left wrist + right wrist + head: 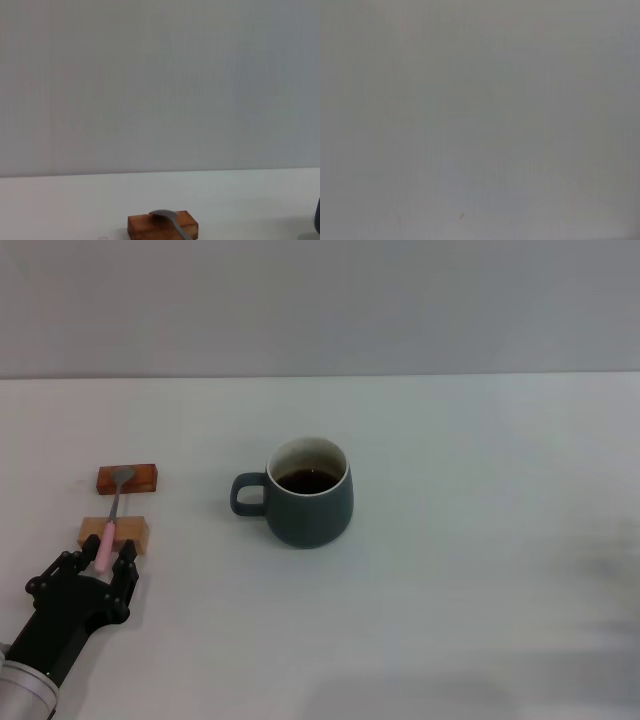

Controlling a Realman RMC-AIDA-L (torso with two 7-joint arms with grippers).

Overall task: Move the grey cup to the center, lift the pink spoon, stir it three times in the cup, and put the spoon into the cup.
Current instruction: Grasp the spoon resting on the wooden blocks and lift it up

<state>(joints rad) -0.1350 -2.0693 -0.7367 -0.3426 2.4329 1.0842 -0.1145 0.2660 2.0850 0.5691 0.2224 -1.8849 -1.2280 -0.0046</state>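
One cup [309, 500] with dark liquid inside. One spoon [111, 517]. Two small wooden blocks: a darker block [128, 478] and a lighter block [116, 532]. One black robot pincer [100, 565]. All are on one white table [450, 540].

From my head camera, my left gripper [100, 558] straddles the end of the pink spoon [110, 515], and I cannot tell whether my fingers actually touch the handle. My arm behind it runs off the frame's corner. My left wrist camera shows none of my own fingers; the darker wooden block [162, 226] ahead is cut at the edge, as is the grey cup [317, 216]. My right gripper appears nowhere.
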